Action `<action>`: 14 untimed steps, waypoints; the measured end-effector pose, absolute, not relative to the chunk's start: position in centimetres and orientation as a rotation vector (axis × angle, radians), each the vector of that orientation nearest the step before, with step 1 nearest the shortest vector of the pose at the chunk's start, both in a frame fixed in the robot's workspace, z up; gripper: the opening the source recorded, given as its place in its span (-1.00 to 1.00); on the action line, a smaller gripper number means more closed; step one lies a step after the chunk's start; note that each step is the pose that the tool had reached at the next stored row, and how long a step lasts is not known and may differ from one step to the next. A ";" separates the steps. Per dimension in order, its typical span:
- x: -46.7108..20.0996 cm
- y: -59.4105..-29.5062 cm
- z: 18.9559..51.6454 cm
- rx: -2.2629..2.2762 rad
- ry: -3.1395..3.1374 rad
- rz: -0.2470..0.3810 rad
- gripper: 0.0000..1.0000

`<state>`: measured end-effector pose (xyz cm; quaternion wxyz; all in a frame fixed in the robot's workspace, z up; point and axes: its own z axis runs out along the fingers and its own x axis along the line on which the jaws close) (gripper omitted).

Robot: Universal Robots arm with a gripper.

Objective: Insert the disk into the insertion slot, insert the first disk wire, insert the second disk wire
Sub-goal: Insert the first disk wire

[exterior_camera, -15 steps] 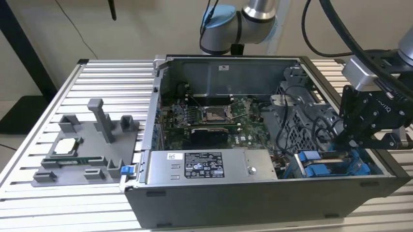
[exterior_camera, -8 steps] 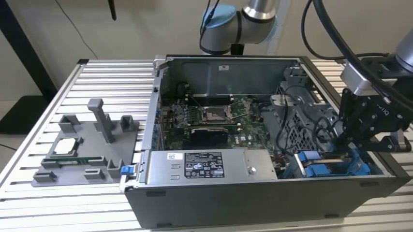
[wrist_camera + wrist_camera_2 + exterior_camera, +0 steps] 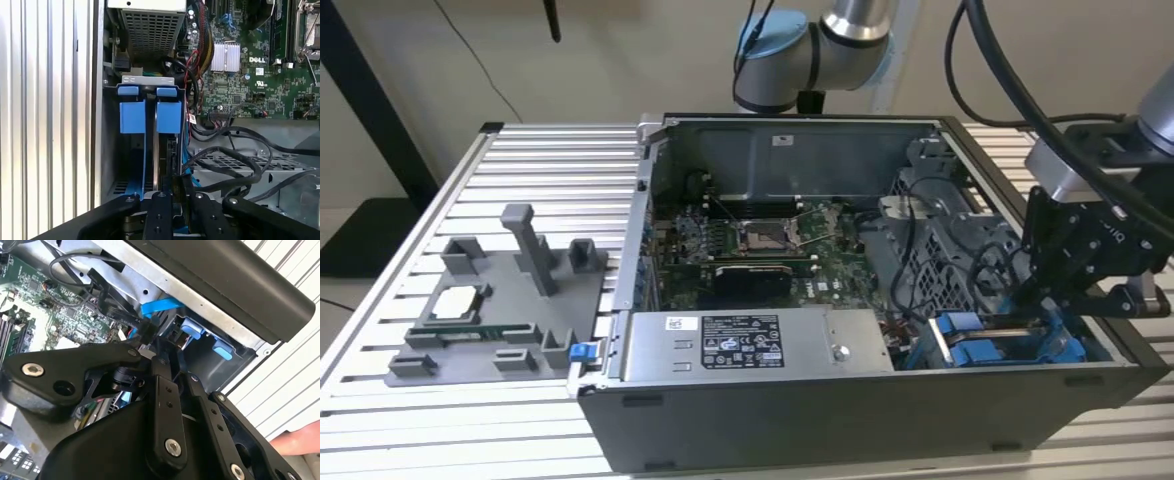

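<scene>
The disk (image 3: 156,150) stands on edge inside the insertion slot (image 3: 108,150), and the two bright blue tabs of its carrier (image 3: 132,116) face the first wrist view. In the exterior view the blue carrier (image 3: 983,350) sits in the front corner of the open computer case, on the exterior view's right. My gripper (image 3: 1025,312) hangs right over that bay. Its fingers (image 3: 162,390) are close together, with a black wire plug (image 3: 144,331) at their tips. A flat blue cable (image 3: 160,307) runs just behind the plug. In the first wrist view my gripper (image 3: 176,192) is in line with the disk's edge.
A grey box with a white sticker (image 3: 747,345) lies beside the bay. The motherboard (image 3: 747,240) and a perforated cage (image 3: 947,250) are further back. Loose black cables (image 3: 235,160) cross next to the slot. A grey fixture (image 3: 494,300) stands on the slatted table. What looks like a hand (image 3: 295,442) is outside the case.
</scene>
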<state>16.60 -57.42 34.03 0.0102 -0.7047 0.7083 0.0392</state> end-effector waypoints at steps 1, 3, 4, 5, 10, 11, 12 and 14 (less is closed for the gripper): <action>16.6 -57.4 34.0 -2.195 2.216 0.122 -1.00; 16.6 -57.4 33.7 -2.183 2.225 0.124 -1.00; 16.6 -57.4 33.7 -2.177 2.231 0.123 -1.00; 16.6 -57.4 33.6 -2.173 2.235 0.124 -1.00; 16.6 -57.4 33.0 -2.154 2.251 0.125 -1.00; 16.6 -57.4 33.1 -2.154 2.251 0.125 1.00; 16.6 -57.4 33.4 -2.153 2.250 0.127 1.00; 16.6 -57.4 34.3 -2.153 2.251 0.126 1.00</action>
